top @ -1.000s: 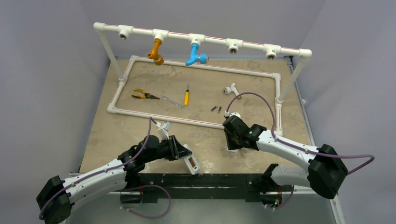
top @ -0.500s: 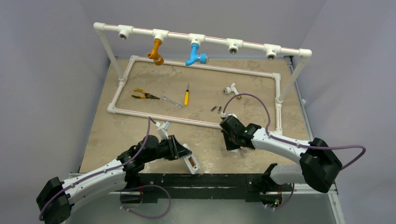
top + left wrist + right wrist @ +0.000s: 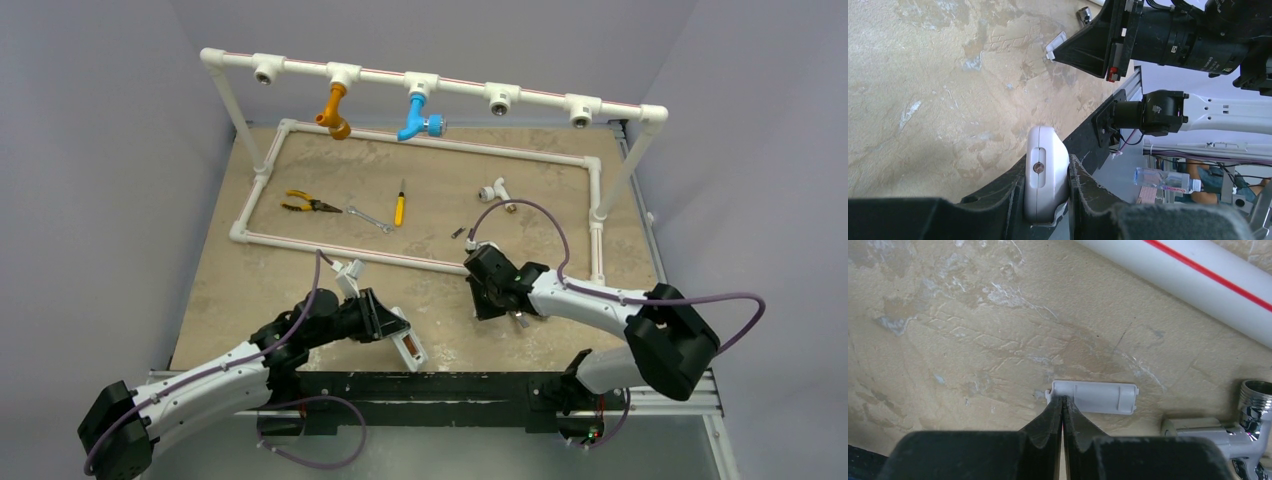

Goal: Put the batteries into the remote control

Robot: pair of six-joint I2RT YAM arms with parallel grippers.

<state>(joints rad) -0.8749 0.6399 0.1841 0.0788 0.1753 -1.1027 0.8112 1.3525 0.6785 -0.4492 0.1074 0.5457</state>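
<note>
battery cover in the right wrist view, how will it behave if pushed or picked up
The battery cover is thin moulded plastic, so probably very light and fairly stiff. It lies flat on the table, so it should slide rather than roll, and its low edge may be hard to pinch.

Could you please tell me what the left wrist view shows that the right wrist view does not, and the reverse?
Only the left wrist view shows the remote control, clamped end-on in the left tool. Only the right wrist view shows the red-striped white pipe. Both show the right tool, shut, with its tips at the edge of the small white cover, plus the silver tap fitting and the tabletop.
</note>
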